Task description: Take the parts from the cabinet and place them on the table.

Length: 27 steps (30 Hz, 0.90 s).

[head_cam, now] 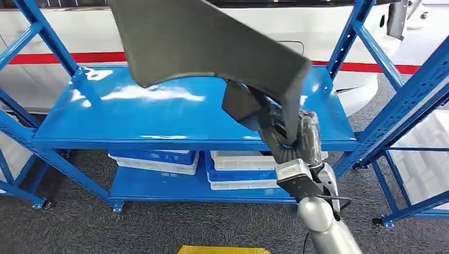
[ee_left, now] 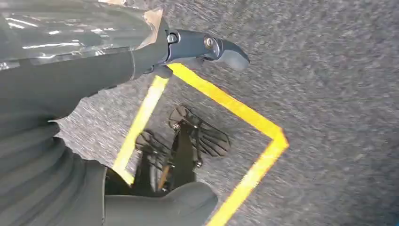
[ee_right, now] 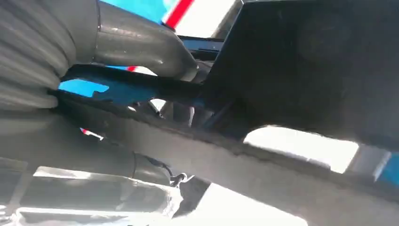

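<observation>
One dark grey part (head_cam: 212,42) rises toward ten o'clock from the right hand (head_cam: 283,129), fingers clamped on its lower edge. Left hand (ee_left: 70,70) fingers apart, holding nothing; grey carpet below.

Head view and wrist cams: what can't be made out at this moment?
- Dark part: top cut off by the head view's edge.
- Right hand: fingers hidden behind the part.
- White bins: contents hidden by the blue shelf.
- Left hand: outside the head view.
</observation>
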### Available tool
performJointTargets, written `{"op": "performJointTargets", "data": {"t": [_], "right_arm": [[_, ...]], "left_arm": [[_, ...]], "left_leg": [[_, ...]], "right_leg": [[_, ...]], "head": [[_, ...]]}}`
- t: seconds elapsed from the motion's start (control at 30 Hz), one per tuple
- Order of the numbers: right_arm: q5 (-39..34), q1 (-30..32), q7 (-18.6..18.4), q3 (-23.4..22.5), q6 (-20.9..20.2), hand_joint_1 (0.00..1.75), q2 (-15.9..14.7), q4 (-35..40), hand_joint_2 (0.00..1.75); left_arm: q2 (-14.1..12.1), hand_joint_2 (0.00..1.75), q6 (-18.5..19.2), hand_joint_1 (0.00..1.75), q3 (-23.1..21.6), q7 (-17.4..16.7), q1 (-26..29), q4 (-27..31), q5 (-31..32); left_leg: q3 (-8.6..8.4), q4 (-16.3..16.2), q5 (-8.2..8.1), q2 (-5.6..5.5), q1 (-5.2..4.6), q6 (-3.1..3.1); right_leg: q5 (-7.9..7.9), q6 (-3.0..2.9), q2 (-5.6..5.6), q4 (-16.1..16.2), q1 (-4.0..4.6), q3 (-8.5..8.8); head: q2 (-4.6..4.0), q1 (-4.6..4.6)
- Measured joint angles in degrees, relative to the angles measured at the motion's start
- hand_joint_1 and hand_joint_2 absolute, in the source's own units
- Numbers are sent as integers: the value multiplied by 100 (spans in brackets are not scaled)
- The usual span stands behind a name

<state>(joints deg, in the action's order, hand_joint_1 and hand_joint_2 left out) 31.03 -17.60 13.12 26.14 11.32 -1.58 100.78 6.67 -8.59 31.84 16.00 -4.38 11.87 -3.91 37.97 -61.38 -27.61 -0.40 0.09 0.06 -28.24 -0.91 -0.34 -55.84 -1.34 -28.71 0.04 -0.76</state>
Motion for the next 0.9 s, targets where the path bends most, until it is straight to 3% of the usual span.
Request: {"op": "performJointTargets", "data": {"t": [0.07,0.1,0.13,0.17,0.23,0.27,0.3,0.33,0.37,0.4,0.43,0.47,0.5,0.53,0.57,0.6,0.63,0.67,0.7,0.73,0.77,0.8,0.83,0.9], "right_arm": [[73,-39,-79,59,-88,175,40,-94,175],[110,-57,-110,96,-112,175,50,-160,175],[138,-73,-131,120,-134,175,57,-219,175],[153,-98,-140,144,-153,175,70,-288,175],[156,-164,-166,179,-153,175,96,-416,175],[149,-205,-175,186,-153,175,116,-463,175],[140,-242,-182,186,-158,175,131,-496,175],[138,-271,-188,195,-164,175,149,-536,175],[136,-292,-188,208,-164,175,153,-564,175],[134,-301,-188,225,-164,175,153,-599,175],[134,-302,-188,230,-164,175,151,-629,175],[129,-315,-188,236,-164,175,149,-665,175],[125,-321,-193,243,-164,175,149,-684,175],[123,-326,-190,247,-164,175,147,-706,175],[121,-328,-190,247,-162,175,142,-730,175],[116,-327,-193,247,-158,175,140,-745,175],[101,-324,-193,245,-153,175,133,-761,175],[94,-318,-195,234,-149,175,127,-772,175],[81,-307,-197,221,-142,175,118,-772,175],[64,-292,-197,206,-136,175,110,-772,175],[48,-284,-197,190,-134,175,107,-772,175],[49,-278,-197,164,-127,175,105,-761,175],[51,-245,-192,133,-105,175,103,-750,175],[75,-137,-184,66,-42,175,81,-724,175]], "left_arm": [[-4,175,-4,0,9,15,-1,0,-11],[-2,175,15,0,15,35,0,0,-31],[-2,175,26,0,26,50,2,0,-39],[-2,175,39,0,46,76,2,0,-44],[-11,175,81,0,85,114,-4,2,-50],[-11,175,92,0,96,129,-10,2,-50],[-7,175,101,0,101,140,-24,2,-50],[-9,175,101,0,109,144,-24,2,-52],[-11,175,105,0,116,146,-21,2,-52],[-11,175,107,0,125,146,-19,2,-55],[-11,175,107,0,134,146,-11,0,-66],[0,175,111,0,146,155,-19,0,-68],[-4,175,127,0,147,157,-21,0,-66],[-18,175,144,0,147,168,-20,0,-66],[-20,175,168,0,149,177,-19,0,-57],[-26,175,188,0,149,179,-12,0,-48],[-28,175,208,0,149,190,-6,0,-28],[-28,175,247,0,149,203,-7,0,-15],[-26,175,271,0,149,212,-6,0,20],[-26,175,310,0,144,221,-5,0,52],[-28,175,321,0,144,229,-5,0,83],[-24,175,337,0,142,249,-5,0,90],[-24,175,359,0,142,293,-6,0,87],[-33,175,413,0,147,376,5,0,81]], "left_leg": [[271,-928,-587,0,35,-82],[347,-1303,-680,2,57,-122],[301,-1386,-602,8,87,-150],[148,-1245,-440,19,123,-171],[-478,-375,-91,28,191,-212],[-835,155,-87,22,219,-232],[-967,411,-201,-12,159,-215],[-904,373,-156,-18,151,-140],[-867,377,-147,-16,132,-119],[-843,363,-114,-14,97,-60],[-793,413,-42,-4,87,35],[-739,424,34,41,102,138],[-653,423,87,28,85,209],[-567,421,161,39,72,266],[-475,417,229,42,59,280],[-390,413,290,45,42,288],[-306,411,353,48,26,288],[-222,407,414,49,14,285],[-142,403,476,48,6,277],[-70,400,539,45,2,259],[-21,397,599,42,-1,237],[18,383,640,37,-25,202],[30,390,705,48,-21,172],[26,424,807,50,7,103]], "right_leg": [[122,-20,-2,-13,16,-136],[169,-6,-8,-25,19,-208],[206,10,-13,-34,19,-263],[238,26,-19,-51,14,-317],[282,93,-19,-116,-14,-413],[298,121,-21,-167,-12,-448],[327,167,-20,-194,20,-514],[371,231,-25,-185,23,-521],[403,278,-26,-186,25,-529],[451,337,-27,-163,21,-538],[494,382,-26,-157,47,-583],[362,360,-19,-262,-13,-653],[102,301,-9,-481,20,-819],[-256,237,-7,-943,7,-964],[-514,207,-1,-1407,7,-1091],[-647,227,3,-1787,10,-1174],[-649,276,8,-1979,16,-1167],[-561,327,9,-1934,22,-1046],[-382,380,8,-1655,25,-804],[-215,406,8,-1165,37,-443],[-176,370,5,-619,55,-49],[-316,299,8,-123,100,261],[-330,258,15,11,145,308],[-279,198,32,-18,171,199]], "head": [[0,0],[0,-7],[0,0],[0,-7],[0,-5],[0,-9],[0,-20],[0,10],[0,6],[0,17],[0,13],[0,2],[0,17],[0,61],[0,70],[0,70],[0,70],[0,65],[0,70],[0,65],[0,74],[0,65],[0,52],[0,52]]}}
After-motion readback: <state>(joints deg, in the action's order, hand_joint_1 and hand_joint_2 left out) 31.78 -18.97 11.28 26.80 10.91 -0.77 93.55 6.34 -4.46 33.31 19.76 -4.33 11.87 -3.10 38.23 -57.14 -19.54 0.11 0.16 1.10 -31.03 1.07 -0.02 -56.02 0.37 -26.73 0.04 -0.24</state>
